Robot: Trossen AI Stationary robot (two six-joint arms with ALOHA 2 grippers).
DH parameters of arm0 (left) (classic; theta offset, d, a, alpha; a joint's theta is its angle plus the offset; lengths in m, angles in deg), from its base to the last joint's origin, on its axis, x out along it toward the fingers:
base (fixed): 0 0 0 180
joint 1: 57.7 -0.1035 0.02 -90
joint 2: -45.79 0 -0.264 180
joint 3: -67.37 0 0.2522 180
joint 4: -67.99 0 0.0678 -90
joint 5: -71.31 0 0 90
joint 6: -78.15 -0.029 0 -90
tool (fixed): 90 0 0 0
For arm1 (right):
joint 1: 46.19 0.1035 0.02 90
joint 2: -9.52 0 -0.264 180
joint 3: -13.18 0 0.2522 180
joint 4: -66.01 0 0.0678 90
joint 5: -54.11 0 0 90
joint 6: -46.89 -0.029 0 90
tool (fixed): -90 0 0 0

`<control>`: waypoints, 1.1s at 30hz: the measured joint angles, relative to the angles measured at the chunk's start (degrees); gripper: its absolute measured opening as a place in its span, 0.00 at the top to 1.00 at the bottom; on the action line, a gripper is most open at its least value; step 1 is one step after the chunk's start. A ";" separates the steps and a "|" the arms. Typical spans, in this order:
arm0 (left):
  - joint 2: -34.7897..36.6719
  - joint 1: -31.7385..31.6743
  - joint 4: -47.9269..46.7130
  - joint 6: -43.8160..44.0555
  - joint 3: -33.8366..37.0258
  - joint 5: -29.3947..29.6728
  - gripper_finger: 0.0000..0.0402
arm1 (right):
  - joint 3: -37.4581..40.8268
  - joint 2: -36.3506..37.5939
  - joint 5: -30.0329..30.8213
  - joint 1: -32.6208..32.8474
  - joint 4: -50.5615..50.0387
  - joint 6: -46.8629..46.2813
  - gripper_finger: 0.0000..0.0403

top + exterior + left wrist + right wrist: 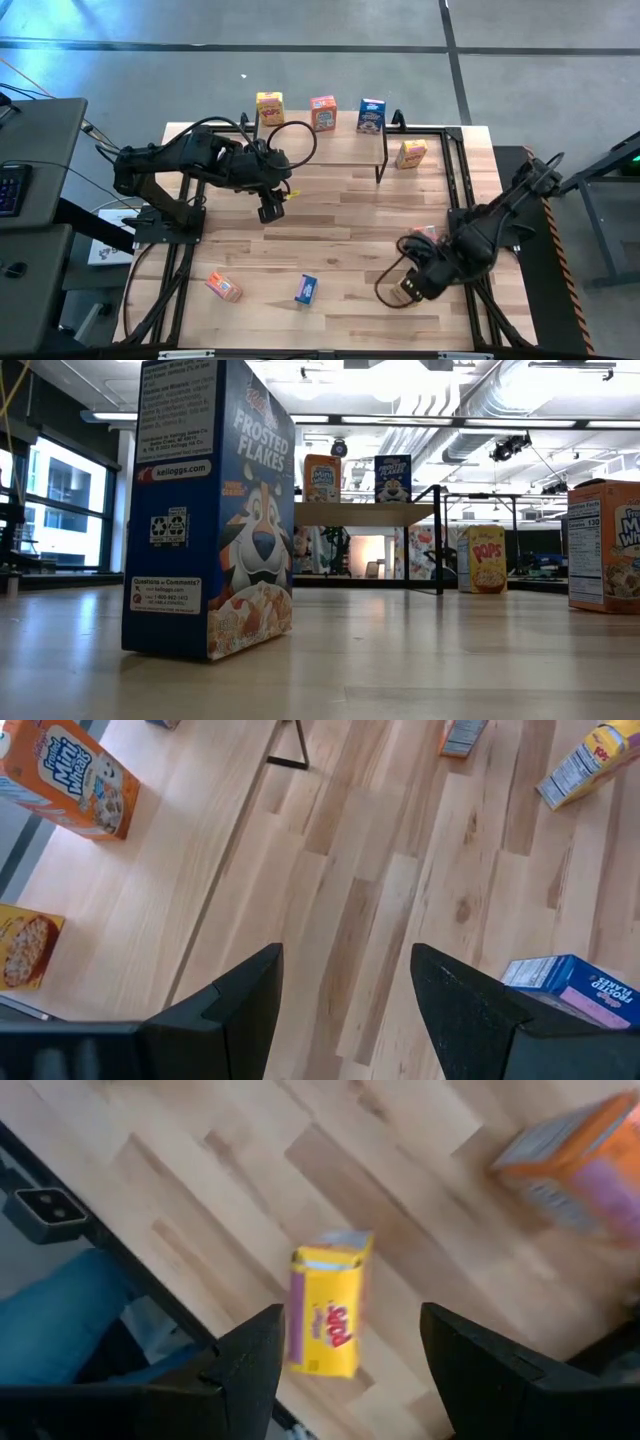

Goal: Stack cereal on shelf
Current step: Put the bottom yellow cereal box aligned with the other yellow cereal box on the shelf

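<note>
Table (330,215), largest first: shelf (330,140) at the far edge carries three boxes, one yellow box (411,153) stands beside it. Loose cereal lies near the front. Right gripper (350,1355), fingers released and empty, hangs above a yellow box (327,1316) close to the table's edge; long axis runs along the gap, so no need to rotate. Left gripper (345,995), also released, hovers mid-table.

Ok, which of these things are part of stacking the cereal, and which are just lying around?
Job: shelf; on it a yellow box, orange-red box, blue box; loose on the table, Pops box, orange box, Frosted Flakes box.
Lying about: keyboard on the side desk.
</note>
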 joint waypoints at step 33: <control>-0.04 -0.04 2.71 0.55 -0.02 0.00 0.47 | 8.03 -6.77 0.15 6.52 12.56 -4.48 0.44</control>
